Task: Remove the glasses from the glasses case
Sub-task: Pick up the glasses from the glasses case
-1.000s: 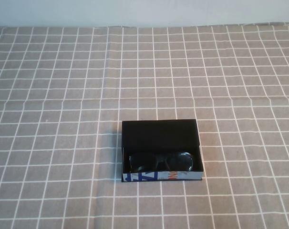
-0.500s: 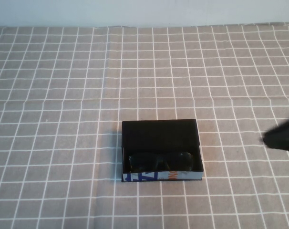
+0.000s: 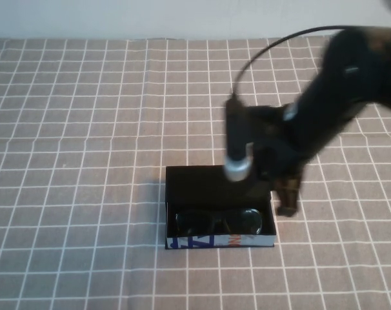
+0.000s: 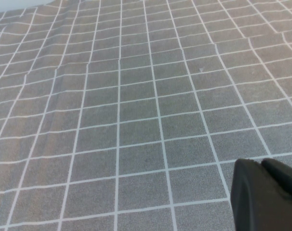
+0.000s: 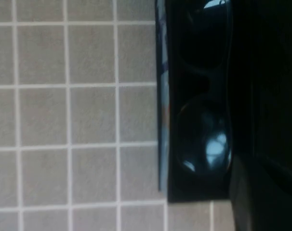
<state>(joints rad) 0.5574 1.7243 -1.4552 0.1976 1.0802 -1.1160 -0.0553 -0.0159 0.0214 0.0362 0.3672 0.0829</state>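
Inside the open glasses case [image 3: 219, 206] the glasses [image 3: 217, 220] lie flat; right end effector [image 3: 287, 199] hovers beside it, grip probably unreadable; left end effector [image 4: 266, 192] likewise, over the table [image 3: 86, 129].

Table [image 3: 73, 194] covered in grey cloth with white grid. 1 item rests directly on it: glasses case [image 3: 219, 242], near front edge.
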